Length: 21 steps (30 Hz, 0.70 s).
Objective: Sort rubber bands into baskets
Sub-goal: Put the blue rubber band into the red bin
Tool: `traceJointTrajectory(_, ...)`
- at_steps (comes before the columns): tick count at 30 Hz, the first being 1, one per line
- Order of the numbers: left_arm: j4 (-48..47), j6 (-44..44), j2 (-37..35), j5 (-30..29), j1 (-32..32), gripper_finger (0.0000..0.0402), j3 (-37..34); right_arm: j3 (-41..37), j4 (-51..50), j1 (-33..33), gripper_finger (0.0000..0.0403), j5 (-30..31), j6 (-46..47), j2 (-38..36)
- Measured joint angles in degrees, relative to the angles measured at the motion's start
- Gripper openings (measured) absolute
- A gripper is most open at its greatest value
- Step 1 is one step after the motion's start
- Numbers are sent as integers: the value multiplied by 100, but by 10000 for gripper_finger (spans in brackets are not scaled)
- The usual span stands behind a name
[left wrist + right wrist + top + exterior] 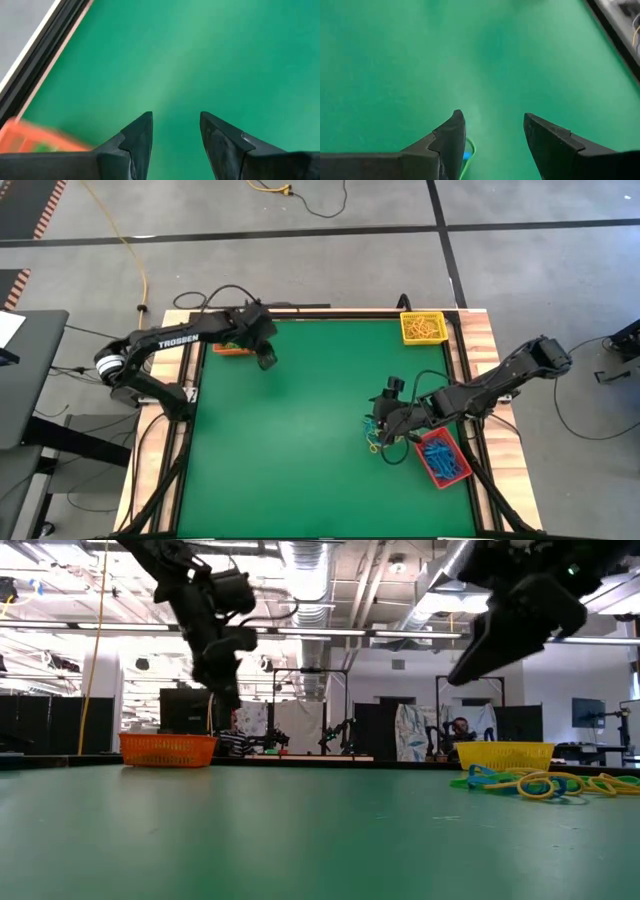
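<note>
Item: loose rubber bands, a small tangle of yellow, blue and green loops on the green table. Location: directly under and just ahead of the right gripper; a green and a blue strand show beside one of its fingers in the right wrist view. The heap spreads wider than deep in the low view, with no single clear long axis.

Item: right gripper. State: released, jaws spread, nothing between them; raised above the heap.

Item: left gripper. State: released, empty, jaws apart over bare mat. The orange basket lies just behind it, at the table's far edge.

Item: red basket, holding blue bands, just beside the right gripper. Yellow basket, holding yellow bands, well apart from it at the far corner.

Judgement: the heap lies far from the left gripper and immediately below the right, so the right arm is the nearer one; the coming pick seems to call for a short straight descent.
</note>
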Motion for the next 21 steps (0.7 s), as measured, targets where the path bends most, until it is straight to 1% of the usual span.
traceJointTrajectory(3, 419, -8, 0, 2, -453, 153, 0, -161, 47, 0, 234, -46, 241, 0)
traceJointTrajectory(9, 1191, -105, 57, -3, -1348, 153, 0, -417, 169, 2, 234, -329, 652, 0)
traceJointTrajectory(11, 1515, -105, 121, -3, -1640, 153, 2, -460, 189, 1, 234, -442, 721, 0)
traceJointTrajectory(14, 1761, -108, 180, -45, -2026, 153, -3, -480, 290, 2, 234, -589, 744, 0)
traceJointTrajectory(17, 2050, -109, 375, -191, -2395, 153, 5, -479, 338, -1, 230, -605, 878, 0)
traceJointTrajectory(21, 2426, -107, 803, -342, -2810, 153, 0, -478, 327, -2, 222, -706, 1160, 23)
